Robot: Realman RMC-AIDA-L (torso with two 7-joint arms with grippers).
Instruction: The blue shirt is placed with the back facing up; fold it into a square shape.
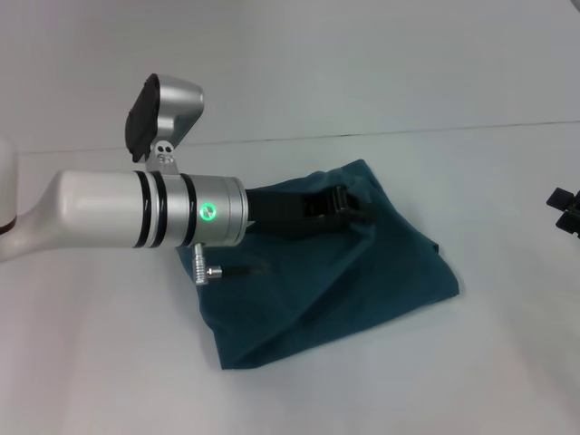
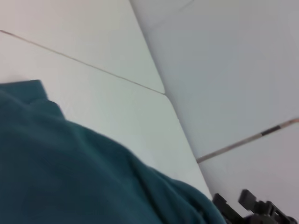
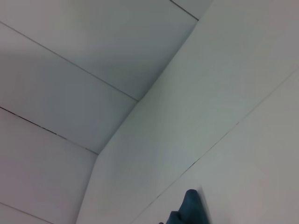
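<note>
The blue shirt [image 1: 335, 272] lies on the white table as a folded, rumpled dark teal bundle, plain side up, no lettering showing. My left arm reaches across from the left, and my left gripper [image 1: 341, 201] is raised above the table, holding part of the fabric up. The left wrist view shows the shirt [image 2: 70, 172] filling its near part. My right gripper [image 1: 567, 210] is parked at the table's right edge, apart from the shirt; it also shows in the left wrist view [image 2: 254, 211]. A corner of the shirt [image 3: 189, 211] shows in the right wrist view.
The white table [image 1: 109, 362] stretches around the shirt on all sides. A white wall [image 1: 362, 54] rises behind the table's far edge. My left forearm [image 1: 136, 210] hangs over the table's left half.
</note>
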